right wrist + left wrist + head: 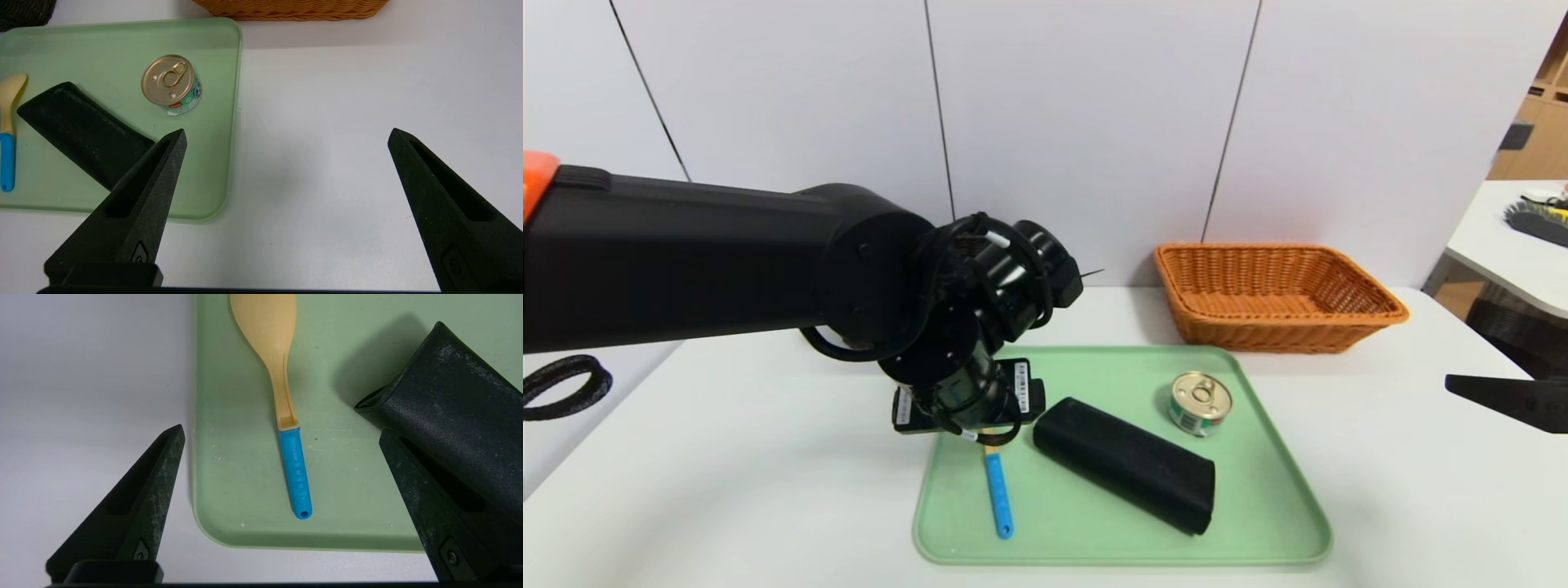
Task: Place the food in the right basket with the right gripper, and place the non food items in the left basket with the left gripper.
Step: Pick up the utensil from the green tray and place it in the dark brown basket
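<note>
Baskets first: the orange-tan right basket (1278,296) sits on the white table (727,457) just behind the far right corner of the green tray (1282,523), empty as far as the head view shows. The left basket (24,12) appears only as a dark woven corner at the edge of the right wrist view, beyond the tray's far left corner; the left arm hides it from the head camera, so its contents cannot be told.

On the tray, the long black case (1127,464) lies diagonally across the middle. Left of it lies the spoon (282,396), yellow bowl toward the far side and blue handle toward the near rim, apart from the case. The tin can (1200,403) stands upright near the tray's right edge, pull-ring lid up, just beyond the case's far side.

Over the tray's left part, the left gripper (282,437) hangs with its fingers spread wide on either side of the spoon's handle, grasping nothing. The right gripper (286,136) hovers above bare table to the right of the tray, fingers likewise wide apart and empty.
</note>
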